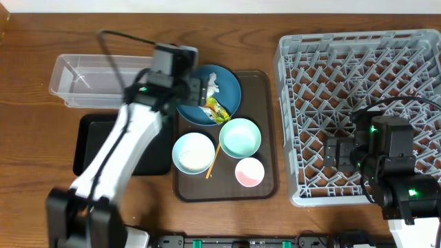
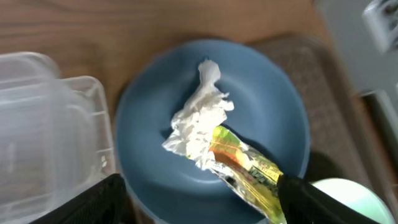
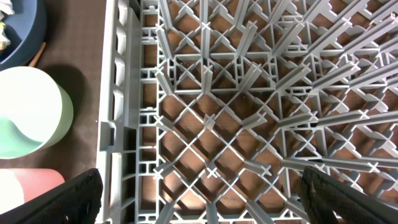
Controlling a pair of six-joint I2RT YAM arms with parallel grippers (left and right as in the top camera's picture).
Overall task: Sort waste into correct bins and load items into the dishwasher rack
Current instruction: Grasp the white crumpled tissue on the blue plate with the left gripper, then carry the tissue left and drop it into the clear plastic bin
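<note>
The yellow-green wrapper (image 2: pixel 245 171) has print on it, but it is too blurred to read. The left end effector (image 2: pixel 200 182) hovers over the dark-blue plate (image 2: pixel 267 93) with its fingers spread wide and nothing between them. Both fingers are well above the wrapper.

On that plate lie one crumpled white napkin (image 2: pixel 196 124) and the one wrapper, overlapping. The plate sits at the far left corner of the brown serving tray (image 1: pixel 267 103) in the middle of the table (image 1: pixel 41 34).

Also on the tray are two bowls, white-blue (image 1: pixel 193 152) and mint-green (image 1: pixel 240 137), one pink cup (image 1: pixel 249 171) and one wooden stick (image 1: pixel 213 162) between the bowls.

There are two bins at the table's left: the clear tub (image 1: pixel 89 79) far, the black tray (image 1: pixel 89 138) nearer.

The right end effector (image 3: pixel 199 174) is fully spread and empty, above the one grey rack (image 3: pixel 124 93) at the table's right edge.
</note>
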